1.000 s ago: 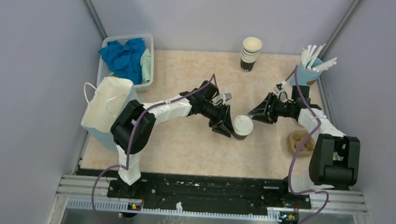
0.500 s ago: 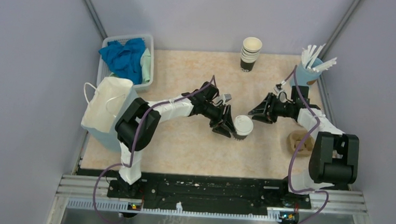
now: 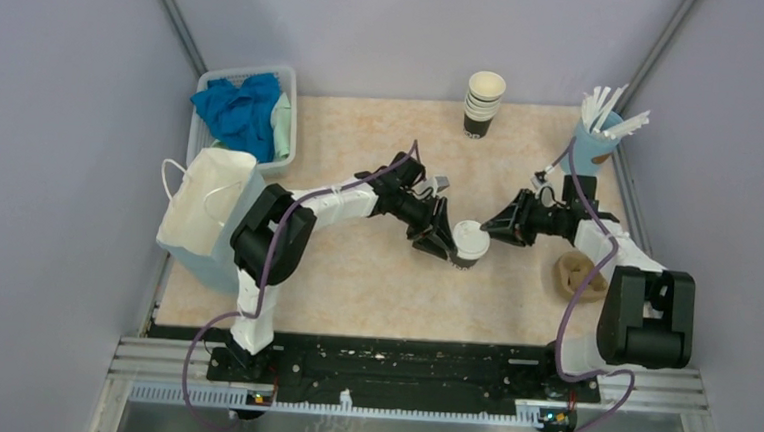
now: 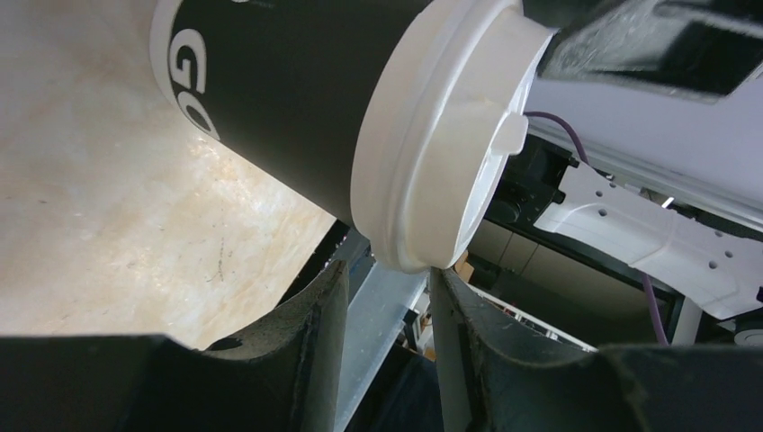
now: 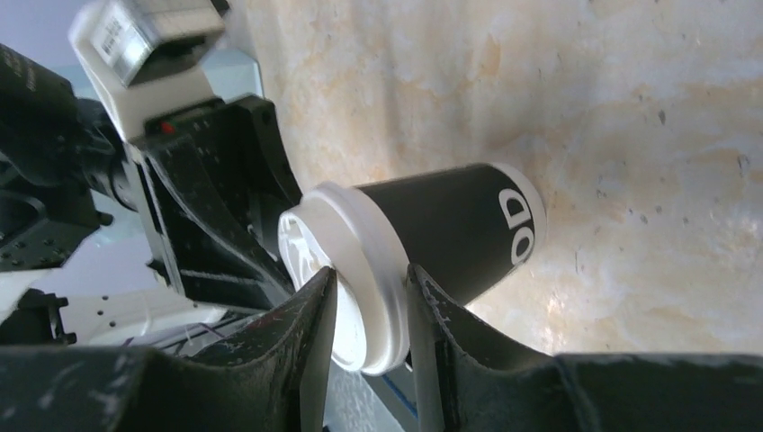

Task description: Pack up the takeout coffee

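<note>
The takeout coffee [image 3: 470, 243], a dark cup [image 4: 288, 99] with a white sip lid [image 4: 432, 153], stands at mid table between both grippers. My left gripper [image 3: 445, 244] is on its left side. In the left wrist view its jaws [image 4: 389, 270] stand apart, and the lid's rim rests just at the fingertips [image 4: 450, 288], not between them. My right gripper [image 3: 491, 233] comes from the right. In the right wrist view [image 5: 371, 274] its two fingers press on either side of the lid's rim above the cup [image 5: 450, 225].
A white paper bag [image 3: 203, 205] stands at the left edge, with a basket of blue cloth [image 3: 244, 107] behind it. At the back are a stack of lidless cups [image 3: 483, 102] and a blue cup of white sticks [image 3: 595, 134]. A cardboard carrier [image 3: 575, 273] lies at the right.
My right gripper has shifted slightly beside the cup and closed in on the lid's rim. The left gripper and cup have shifted only slightly.
</note>
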You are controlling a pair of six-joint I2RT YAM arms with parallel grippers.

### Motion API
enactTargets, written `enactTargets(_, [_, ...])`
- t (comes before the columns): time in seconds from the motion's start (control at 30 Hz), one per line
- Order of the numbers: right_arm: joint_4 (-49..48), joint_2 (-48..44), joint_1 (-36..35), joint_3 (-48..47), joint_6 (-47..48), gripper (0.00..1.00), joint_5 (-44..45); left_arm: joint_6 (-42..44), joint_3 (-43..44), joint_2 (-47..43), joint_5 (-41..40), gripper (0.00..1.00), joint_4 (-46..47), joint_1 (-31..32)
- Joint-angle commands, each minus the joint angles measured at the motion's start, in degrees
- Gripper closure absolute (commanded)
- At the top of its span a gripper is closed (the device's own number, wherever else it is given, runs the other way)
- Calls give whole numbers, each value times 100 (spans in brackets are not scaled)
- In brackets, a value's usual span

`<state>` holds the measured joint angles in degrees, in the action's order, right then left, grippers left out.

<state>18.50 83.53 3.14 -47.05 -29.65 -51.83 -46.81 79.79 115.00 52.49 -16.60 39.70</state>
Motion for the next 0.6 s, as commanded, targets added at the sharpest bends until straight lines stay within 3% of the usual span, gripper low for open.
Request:
enactTargets(0.0, [206, -463, 20, 222, -56, 66, 188, 408, 393, 137, -277, 55, -298, -227])
enactTargets(0.37, [432, -1411, 3, 972, -332, 63, 114, 976, 1454, 636, -471, 52, -1083, -345])
enactTargets(0.57, [1205, -1395, 105, 331, 353, 46, 368, 1156, 1417, 445, -621, 48, -1356, -381])
